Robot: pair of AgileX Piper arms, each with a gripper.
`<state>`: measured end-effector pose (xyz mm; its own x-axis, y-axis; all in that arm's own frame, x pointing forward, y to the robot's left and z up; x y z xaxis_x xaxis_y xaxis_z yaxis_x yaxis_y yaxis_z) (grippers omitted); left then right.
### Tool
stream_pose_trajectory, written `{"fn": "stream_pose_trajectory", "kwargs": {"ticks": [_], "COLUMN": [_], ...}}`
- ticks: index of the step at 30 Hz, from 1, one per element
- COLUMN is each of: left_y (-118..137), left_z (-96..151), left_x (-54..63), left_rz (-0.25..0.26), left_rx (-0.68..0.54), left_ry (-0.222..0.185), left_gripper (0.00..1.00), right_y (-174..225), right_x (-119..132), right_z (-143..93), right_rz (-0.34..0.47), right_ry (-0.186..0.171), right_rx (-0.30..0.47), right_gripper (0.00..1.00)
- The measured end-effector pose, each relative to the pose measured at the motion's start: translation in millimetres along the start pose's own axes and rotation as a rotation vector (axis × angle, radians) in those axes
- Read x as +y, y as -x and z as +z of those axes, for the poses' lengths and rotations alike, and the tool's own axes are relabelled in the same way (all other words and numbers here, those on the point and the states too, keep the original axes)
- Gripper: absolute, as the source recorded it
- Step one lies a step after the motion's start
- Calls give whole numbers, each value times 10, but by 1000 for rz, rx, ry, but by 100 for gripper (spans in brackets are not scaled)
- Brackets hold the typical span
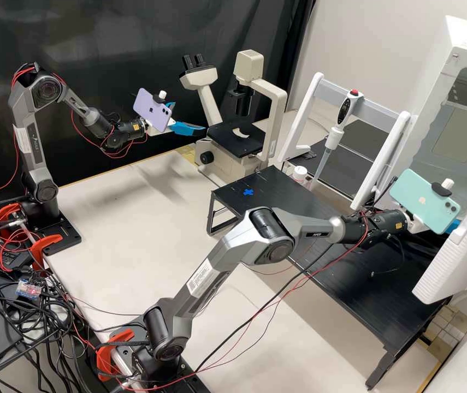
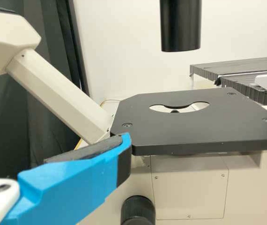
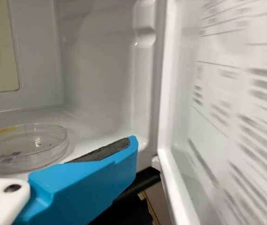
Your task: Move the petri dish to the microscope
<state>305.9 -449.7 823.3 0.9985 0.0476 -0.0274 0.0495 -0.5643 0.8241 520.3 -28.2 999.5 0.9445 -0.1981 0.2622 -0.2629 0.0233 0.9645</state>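
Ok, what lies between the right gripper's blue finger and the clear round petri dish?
In the right wrist view, just bare white chamber floor lies between the blue finger and the clear petri dish.

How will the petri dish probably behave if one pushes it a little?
The petri dish will likely slide rather than tip, being low, wide and flat on the smooth-looking cabinet floor. Its clear, thin wall suggests it is light and stiff, but perhaps brittle if squeezed hard.
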Motion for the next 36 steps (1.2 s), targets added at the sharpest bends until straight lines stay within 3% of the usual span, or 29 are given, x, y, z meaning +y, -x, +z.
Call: {"fn": "stream_pose_trajectory", "kwargs": {"ticks": [3, 8, 12, 13, 18, 19, 25, 27, 28, 30, 36], "left_y": [0, 0, 0, 0, 0, 0, 0, 0, 0, 0, 0], "left_z": [0, 0, 0, 0, 0, 0, 0, 0, 0, 0, 0], "left_x": [0, 0, 0, 0, 0, 0, 0, 0, 0, 0, 0], "left_rz": [0, 0, 0, 0, 0, 0, 0, 0, 0, 0, 0], "left_rx": [0, 0, 0, 0, 0, 0, 0, 0, 0, 0, 0], "left_ry": [0, 0, 0, 0, 0, 0, 0, 0, 0, 0, 0], "left_gripper": [100, 100, 100, 100, 100, 100, 100, 100, 100, 100, 100], "right_y": [-172, -361, -453, -478, -570, -577, -606, -610, -611, -612, -613], "right_x": [-59, -185, -267, -301, -353, -351, -440, -466, -476, -483, -440], "right_z": [-57, -127, -136, -139, -110, -115, -51, -30, -23, -22, 41], "right_rz": [-15, -61, -79, -93, -94, -93, -123, -132, -136, -142, -139], "right_ry": [38, 57, 51, 33, 8, 2, -38, -35, -35, -33, 16], "right_rx": [3, 9, 12, 4, 11, 14, 7, 3, 2, 3, -4], "right_gripper": [100, 100, 100, 100, 100, 0, 0, 0, 100, 100, 100]}}
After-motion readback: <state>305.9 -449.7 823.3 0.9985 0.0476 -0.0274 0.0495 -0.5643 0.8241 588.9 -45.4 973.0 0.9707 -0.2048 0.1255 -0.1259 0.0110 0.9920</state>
